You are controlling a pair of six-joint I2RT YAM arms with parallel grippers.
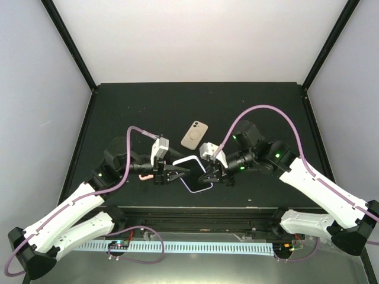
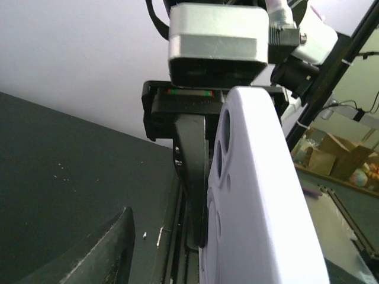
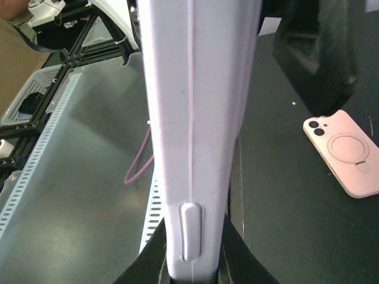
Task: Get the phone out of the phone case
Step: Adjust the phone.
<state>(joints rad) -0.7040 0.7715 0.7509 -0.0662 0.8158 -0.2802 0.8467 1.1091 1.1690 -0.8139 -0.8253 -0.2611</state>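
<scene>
A lavender phone case (image 1: 198,184) with the phone's dark face (image 1: 190,171) inside its rim hangs above the table's front edge, between the two arms. My right gripper (image 1: 208,176) is shut on the case. In the right wrist view both dark fingers (image 3: 155,248) clamp the case's edge (image 3: 195,118) at its side button. My left gripper (image 1: 179,171) stands open at the case's other end. In the left wrist view one finger (image 2: 115,245) is apart from the case's back (image 2: 260,195), and the other finger is hidden behind it.
A pink phone case (image 1: 195,135) (image 3: 346,154) lies camera side up on the black table (image 1: 142,106), behind the grippers. The table's front rail (image 1: 195,208) runs just below the held case. White walls close in the sides and back.
</scene>
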